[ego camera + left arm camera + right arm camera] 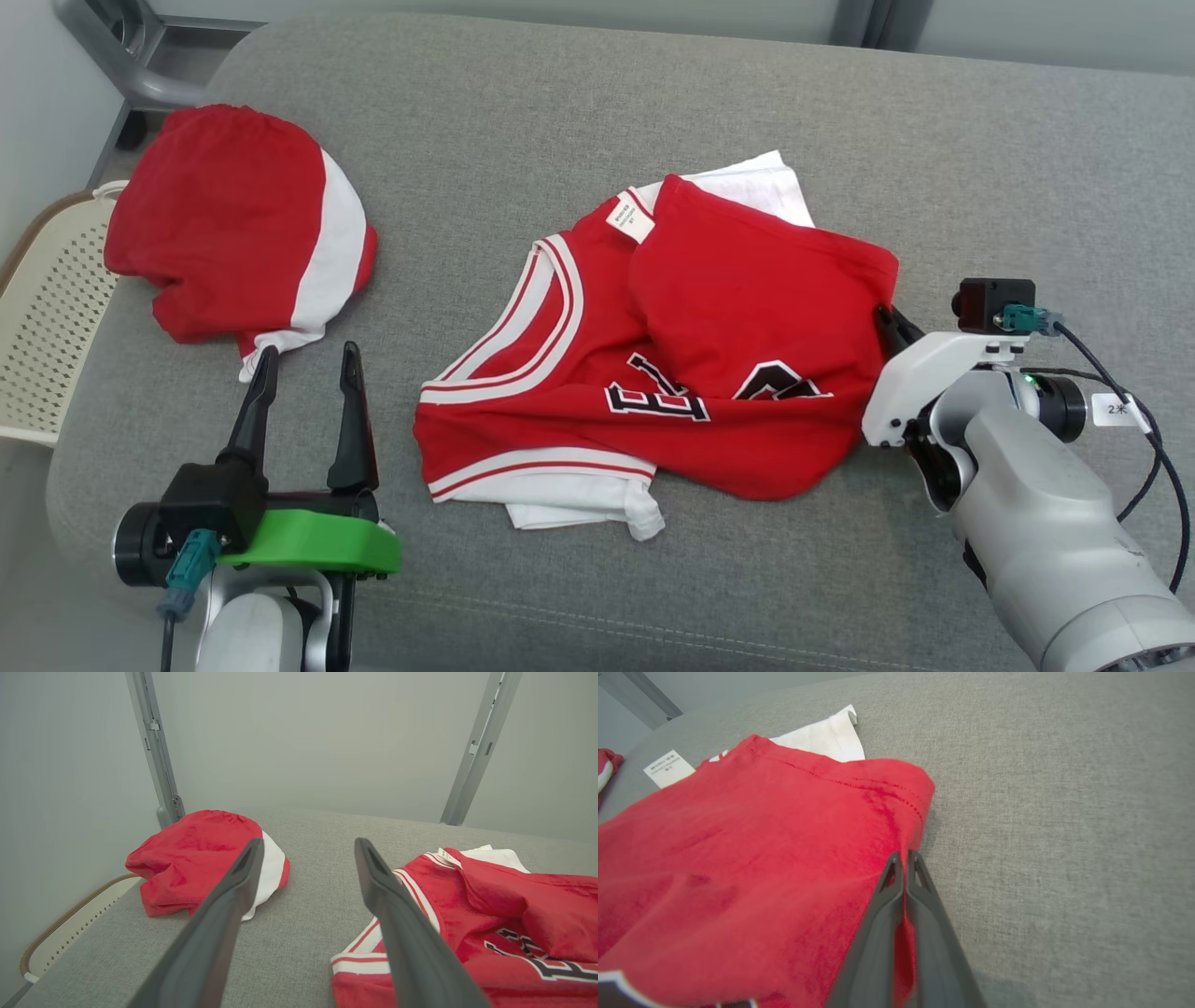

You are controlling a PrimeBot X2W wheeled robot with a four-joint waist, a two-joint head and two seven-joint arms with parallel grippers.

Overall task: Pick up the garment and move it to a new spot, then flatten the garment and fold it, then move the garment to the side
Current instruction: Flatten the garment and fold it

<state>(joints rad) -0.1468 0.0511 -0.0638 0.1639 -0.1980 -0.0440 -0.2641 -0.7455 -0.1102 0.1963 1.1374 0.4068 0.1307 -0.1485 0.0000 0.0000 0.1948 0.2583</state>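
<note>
The garment (728, 308) is a red jersey with white trim and dark lettering, lying crumpled and partly folded over itself in the middle of the grey cushion; a white layer peeks out at its top and bottom. My right gripper (887, 315) is at the jersey's right edge. In the right wrist view its fingers are shut (904, 855) with a fold of the red cloth (761, 858) pinched between them. My left gripper (308, 353) stands open at the lower left, off the jersey (514, 905), with nothing between its fingers (309, 843).
A second red and white cloth bundle (233, 233) lies at the far left of the grey cushion (560, 112), just beyond my left fingertips. A white perforated basket (47, 308) sits off the left edge. Metal posts (154, 751) rise behind.
</note>
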